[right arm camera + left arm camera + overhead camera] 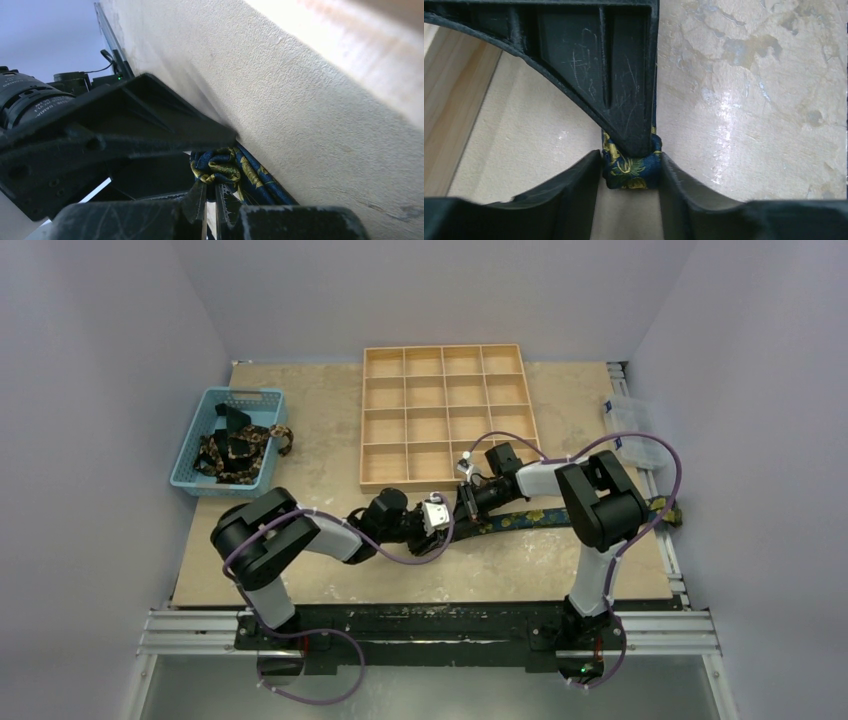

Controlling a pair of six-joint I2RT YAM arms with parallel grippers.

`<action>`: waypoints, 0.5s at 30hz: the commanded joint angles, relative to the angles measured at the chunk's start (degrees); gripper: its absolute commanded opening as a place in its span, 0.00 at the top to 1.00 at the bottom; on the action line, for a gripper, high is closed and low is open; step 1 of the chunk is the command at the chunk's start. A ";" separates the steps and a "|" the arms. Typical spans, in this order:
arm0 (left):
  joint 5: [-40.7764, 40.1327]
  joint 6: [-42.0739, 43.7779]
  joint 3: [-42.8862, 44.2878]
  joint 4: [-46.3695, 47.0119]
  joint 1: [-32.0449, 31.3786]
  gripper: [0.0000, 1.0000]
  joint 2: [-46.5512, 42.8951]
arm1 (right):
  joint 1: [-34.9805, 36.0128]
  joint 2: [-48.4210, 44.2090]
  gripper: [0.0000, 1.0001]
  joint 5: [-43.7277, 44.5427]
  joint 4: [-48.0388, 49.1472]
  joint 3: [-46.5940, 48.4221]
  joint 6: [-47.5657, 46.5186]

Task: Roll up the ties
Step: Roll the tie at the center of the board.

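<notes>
A navy tie (540, 518) with gold floral print lies across the table's front, from the two grippers out to the right edge. Its left end is curled into a small roll (634, 172). My left gripper (437, 518) is closing on the sides of that roll in the left wrist view (630, 159). My right gripper (468, 502) comes in from the opposite side, and its black finger (624, 100) presses into the roll. In the right wrist view the right gripper (210, 189) is nearly closed and pinches the curled tie end (220, 167). More ties (235, 450) lie in a blue basket.
The blue basket (215, 405) stands at the back left. A wooden tray (362, 420) with several compartments lies just behind the grippers. A clear plastic box (630, 425) sits at the right edge. A purple cable loops around each arm.
</notes>
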 commanded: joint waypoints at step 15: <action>-3.32 5.77 9.12 -34.02 0.27 0.89 -6.68 | -2.57 -11.80 0.66 12.37 -3.45 -1.01 11.78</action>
